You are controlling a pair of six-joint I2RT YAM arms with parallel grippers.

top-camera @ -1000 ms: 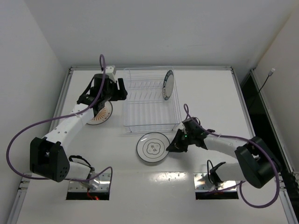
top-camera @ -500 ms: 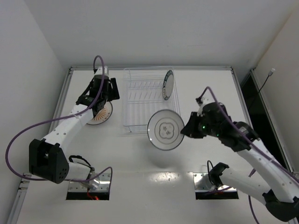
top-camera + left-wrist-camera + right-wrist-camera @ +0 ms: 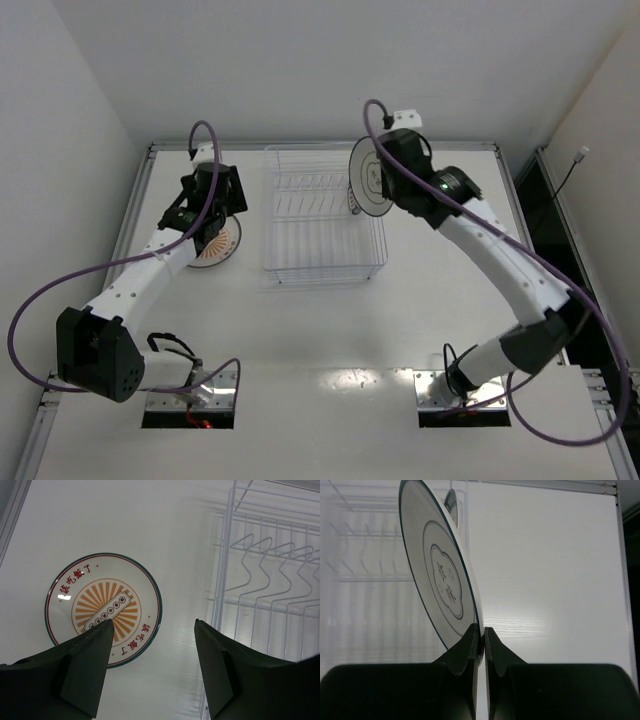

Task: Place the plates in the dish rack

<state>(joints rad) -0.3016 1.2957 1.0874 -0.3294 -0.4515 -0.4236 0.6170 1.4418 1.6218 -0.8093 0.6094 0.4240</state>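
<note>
The left gripper (image 3: 152,625), jaws wide, hovers over the orange-striped plate (image 3: 102,610), which lies flat on the table (image 3: 100,520) at its 10 o'clock, with the dish rack (image 3: 260,580) at 3 o'clock. The right gripper (image 3: 481,630) pinches the grey-ringed plate (image 3: 440,580) upright by its rim over the rack's right end, free rack space toward 9 o'clock.

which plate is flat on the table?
The orange sunburst plate under the left gripper, beside the rack. The right gripper holds the grey-ringed plate on edge; the third plate stands in the rack.
</note>
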